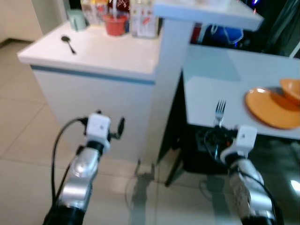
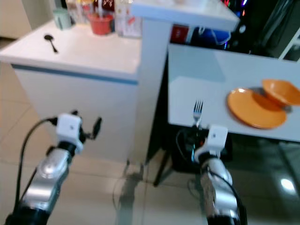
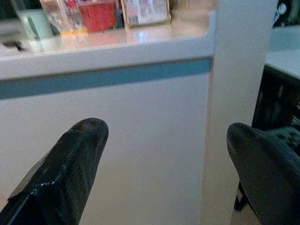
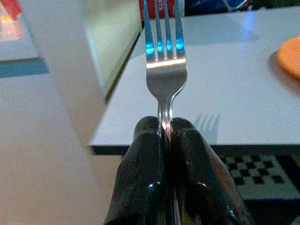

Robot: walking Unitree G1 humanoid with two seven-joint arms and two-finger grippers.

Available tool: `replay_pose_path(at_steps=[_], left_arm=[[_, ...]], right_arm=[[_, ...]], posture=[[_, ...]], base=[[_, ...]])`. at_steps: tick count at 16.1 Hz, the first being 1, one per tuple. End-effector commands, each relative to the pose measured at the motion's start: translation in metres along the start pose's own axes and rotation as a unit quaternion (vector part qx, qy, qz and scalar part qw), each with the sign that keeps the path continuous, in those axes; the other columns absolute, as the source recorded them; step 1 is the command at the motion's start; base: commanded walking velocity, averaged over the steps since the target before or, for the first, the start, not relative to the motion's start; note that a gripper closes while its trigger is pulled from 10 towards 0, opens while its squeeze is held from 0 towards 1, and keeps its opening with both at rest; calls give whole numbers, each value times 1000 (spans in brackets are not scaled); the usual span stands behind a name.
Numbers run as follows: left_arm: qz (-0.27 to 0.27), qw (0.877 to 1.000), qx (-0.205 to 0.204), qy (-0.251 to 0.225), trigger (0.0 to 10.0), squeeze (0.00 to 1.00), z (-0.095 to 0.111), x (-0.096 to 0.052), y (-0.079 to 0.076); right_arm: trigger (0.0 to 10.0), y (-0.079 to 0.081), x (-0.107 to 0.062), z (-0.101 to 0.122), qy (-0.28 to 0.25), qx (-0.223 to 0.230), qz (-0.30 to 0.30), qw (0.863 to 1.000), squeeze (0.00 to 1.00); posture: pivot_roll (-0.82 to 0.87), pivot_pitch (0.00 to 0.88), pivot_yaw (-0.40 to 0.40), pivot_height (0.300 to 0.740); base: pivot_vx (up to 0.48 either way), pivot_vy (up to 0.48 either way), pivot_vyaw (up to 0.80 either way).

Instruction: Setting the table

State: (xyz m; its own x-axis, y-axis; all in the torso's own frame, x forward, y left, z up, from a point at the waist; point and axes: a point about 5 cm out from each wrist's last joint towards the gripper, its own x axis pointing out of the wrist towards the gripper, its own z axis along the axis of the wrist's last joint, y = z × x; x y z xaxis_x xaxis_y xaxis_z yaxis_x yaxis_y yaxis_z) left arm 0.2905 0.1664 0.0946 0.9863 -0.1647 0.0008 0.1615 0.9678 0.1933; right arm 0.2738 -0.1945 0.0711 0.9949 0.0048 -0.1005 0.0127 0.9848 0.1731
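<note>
Head views: the right tool (image 1: 219,136) sits just short of the near edge of the low worktop (image 1: 211,89), pinching a fork (image 1: 220,111) by its handle. The fork stands tines up and tilted away from the robot, its long axis pointing across the worktop. An orange plate (image 1: 269,108) lies on that worktop ahead of the tool and toward the robot's right, with an orange bowl (image 1: 291,89) resting on its far rim. Bare surface lies between fork and plate. The right arm is the nearer one by a clear margin — the left tool (image 1: 116,129) hangs low before the white cabinet (image 1: 93,98), well apart from the plate. A dark spoon (image 1: 68,43) lies on the cabinet top, nearer the left arm.

Left wrist view: the two fingers (image 3: 65,168) are spread wide with nothing between them, facing the cabinet front.

Right wrist view: the fingers (image 4: 145,183) are pressed together on the fork's neck, tines straight up, the plate's edge (image 4: 289,56) off to one side beyond the worktop edge.

Judgement: the fork's place is beside the plate on its left — the move calls for a reach forward and slightly right, then laying the fork flat.
</note>
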Motion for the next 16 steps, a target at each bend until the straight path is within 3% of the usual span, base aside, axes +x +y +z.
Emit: replay_pose_path(at_steps=[1, 5, 7, 10, 14, 16], left_arm=[[-14, 1000, -5, -8, 10000, 0, 6, 5, -9], [-25, 1000, -6, -11, 10000, 0, 10, 12, -18], [-30, 999, -21, -12, 10000, 0, 13, 13, -20], [-26, 999, -18, -14, 10000, 0, 15, 14, -14], [-10, 999, -18, -40, 10000, 0, 31, 16, -8], [-15, 999, -16, -43, 10000, 0, 33, 15, -7]], right_arm=[[10000, -10, -2, 5, -8, -1, -21, 1000, 0], [10000, -8, 2, 8, -10, 2, -20, 1000, 0], [10000, -6, 3, 7, -9, 2, -18, 1000, 0], [10000, -4, 2, 9, -9, 2, -16, 1000, 0], [10000, -12, 4, 15, -7, 6, -23, 1000, 0], [10000, -8, 7, 17, -2, -2, -16, 1000, 0]], posture=[[-6, 0, -44, 740], [-7, 0, -54, 740], [-1, 0, -57, 740], [-16, 0, -51, 740], [6, 0, -52, 740], [-4, 0, -42, 740]], base=[[0, -424, 0], [0, -422, 0], [0, 0, 0], [0, 405, 0], [0, 0, 0], [0, 0, 0]])
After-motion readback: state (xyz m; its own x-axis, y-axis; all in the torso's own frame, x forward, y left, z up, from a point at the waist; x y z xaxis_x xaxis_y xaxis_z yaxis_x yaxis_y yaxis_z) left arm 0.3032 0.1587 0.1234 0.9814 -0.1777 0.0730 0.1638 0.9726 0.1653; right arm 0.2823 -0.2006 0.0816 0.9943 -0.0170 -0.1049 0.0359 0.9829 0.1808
